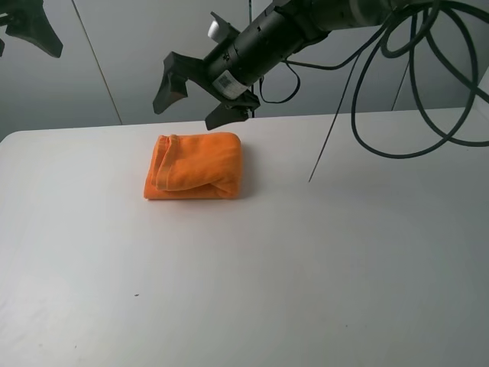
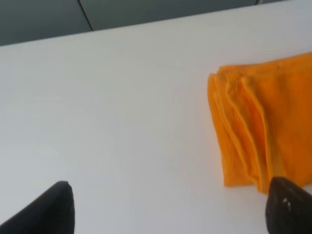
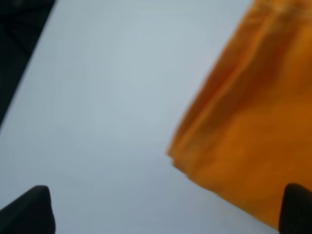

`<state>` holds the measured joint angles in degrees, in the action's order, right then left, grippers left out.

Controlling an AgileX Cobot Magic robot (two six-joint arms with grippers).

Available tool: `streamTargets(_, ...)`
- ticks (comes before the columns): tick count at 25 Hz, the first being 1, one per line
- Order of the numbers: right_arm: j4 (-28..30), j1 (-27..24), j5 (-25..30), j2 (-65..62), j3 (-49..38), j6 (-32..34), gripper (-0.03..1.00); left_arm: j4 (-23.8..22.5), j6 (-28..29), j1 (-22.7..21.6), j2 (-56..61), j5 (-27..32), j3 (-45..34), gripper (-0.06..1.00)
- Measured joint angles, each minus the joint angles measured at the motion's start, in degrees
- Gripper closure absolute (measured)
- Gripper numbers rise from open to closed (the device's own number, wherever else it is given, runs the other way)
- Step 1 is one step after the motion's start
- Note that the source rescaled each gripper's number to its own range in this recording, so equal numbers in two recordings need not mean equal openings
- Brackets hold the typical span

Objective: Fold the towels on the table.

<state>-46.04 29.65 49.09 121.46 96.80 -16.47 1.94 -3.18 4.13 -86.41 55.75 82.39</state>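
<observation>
Bare white tabletop fills the near part of the exterior high view, belonging to the large smooth white table. Toward the far edge, left of its middle, the bright orange terry towel is seen folded into a compact rectangular bundle. Above and just behind it the black right gripper is held in the air, its fingers spread wide and empty. Only a dark part of the left gripper is seen at the far left corner, and its opening cannot be judged there.

From the left wrist camera, two dark fingertips are seen set wide apart, nothing between them, with the towel's layered folded edges beside one tip.

From the right wrist camera, blurred fingertips stand wide, the orange cloth lying on the table beneath.
</observation>
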Motion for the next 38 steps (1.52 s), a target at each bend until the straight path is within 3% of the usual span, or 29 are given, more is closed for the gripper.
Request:
streamTargets(4, 10.52, -6.74, -2.34, -9.98, -11.82, 2.08, -0.03, -0.81, 0.03, -0.68, 6.95, 1.95, -5.77, -0.06)
streamTargets(7, 15.57, -12.34, -5.94, -21.25, -23.45, 3.24, -0.03, -1.06, 0.99, -3.16, 15.12, 0.25, -13.81, -0.06)
streamTargets(10, 25.26, -15.71, -7.23, -34.68, -34.13, 6.87, -0.03, -1.54, 1.69, -6.34, 24.59, -0.41, -21.57, -0.06)
streamTargets(15, 37.04, -15.96, -3.33, -59.02, -43.91, 13.32, -0.03, -1.94, 2.78, -8.03, 40.71, -1.12, -31.18, -0.06)
streamTargets(19, 43.38, -15.96, 3.49, -76.71, -46.57, 16.47, -0.03, -1.94, 3.18, -8.09, 53.17, -0.23, -36.01, -0.06)
streamTargets(23, 45.62, -15.96, 8.66, -91.73, -46.97, 17.31, -0.03, -1.94, 3.18, -8.09, 64.7, 1.29, -39.73, -0.06)
streamTargets(31, 46.73, -15.96, 10.68, -110.66, -54.45, 17.1, -0.03, -1.94, 3.18, -8.09, 81.86, 6.95, -48.58, -0.06)
streamTargets(38, 46.04, -15.96, 11.71, -120.76, -65.99, 14.74, -0.03, -2.47, 3.18, -8.09, 86.15, 9.8, -50.88, -0.06)
